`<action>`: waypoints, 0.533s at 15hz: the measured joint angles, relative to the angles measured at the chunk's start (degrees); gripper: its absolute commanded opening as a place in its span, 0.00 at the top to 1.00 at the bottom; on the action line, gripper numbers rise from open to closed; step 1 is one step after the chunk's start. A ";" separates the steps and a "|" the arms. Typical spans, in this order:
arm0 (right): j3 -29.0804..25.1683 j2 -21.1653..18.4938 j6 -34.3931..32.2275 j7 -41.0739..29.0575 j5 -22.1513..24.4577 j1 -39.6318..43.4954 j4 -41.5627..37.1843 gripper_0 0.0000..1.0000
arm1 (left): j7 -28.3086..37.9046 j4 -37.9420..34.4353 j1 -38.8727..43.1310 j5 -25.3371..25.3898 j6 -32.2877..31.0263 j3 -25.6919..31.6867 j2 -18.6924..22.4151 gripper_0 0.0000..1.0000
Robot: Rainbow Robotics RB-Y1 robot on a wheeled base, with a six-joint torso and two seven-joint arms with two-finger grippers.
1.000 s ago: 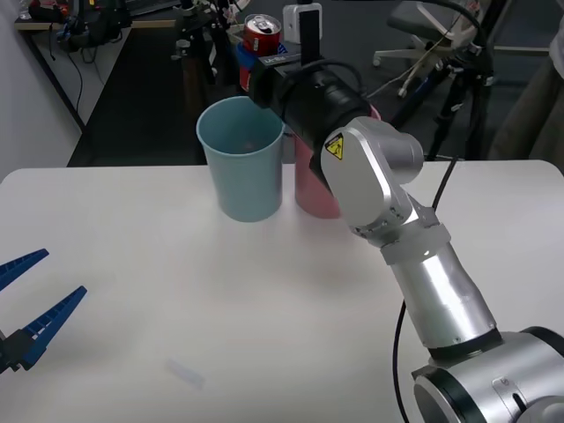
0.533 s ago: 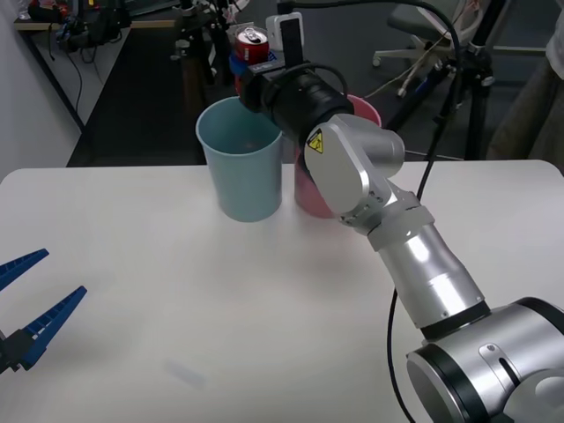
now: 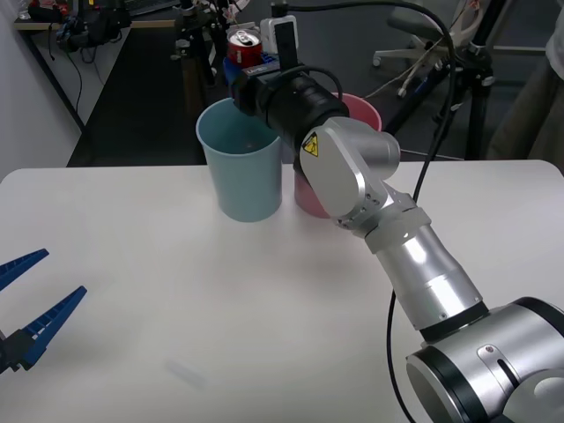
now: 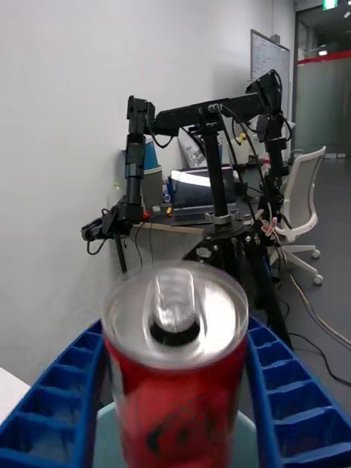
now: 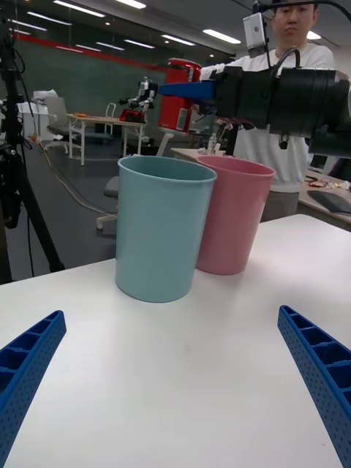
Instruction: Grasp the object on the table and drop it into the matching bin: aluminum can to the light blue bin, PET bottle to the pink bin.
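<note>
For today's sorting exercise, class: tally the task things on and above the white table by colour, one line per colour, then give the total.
Red: 1, the can, held in the right gripper above the light blue bin
Light blue: 1, that bin
Pink: 1, the pink bin beside it
Total: 3

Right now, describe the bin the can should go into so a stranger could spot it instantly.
On the white table, two cup-shaped bins stand side by side at the far edge. The right tool holds the red can above the light blue bin. That is the one, on the robot's left of the pink bin.
</note>
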 measured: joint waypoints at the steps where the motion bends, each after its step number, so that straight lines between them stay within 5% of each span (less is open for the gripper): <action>1: 0.13 0.00 0.09 0.13 -0.10 0.01 -0.02 0.00 | 0.00 0.00 0.00 0.00 0.00 0.00 0.00 0.00; 8: 0.22 0.00 0.50 0.39 -0.30 0.01 0.01 0.00 | 0.00 0.00 0.00 0.00 0.00 0.00 0.00 0.00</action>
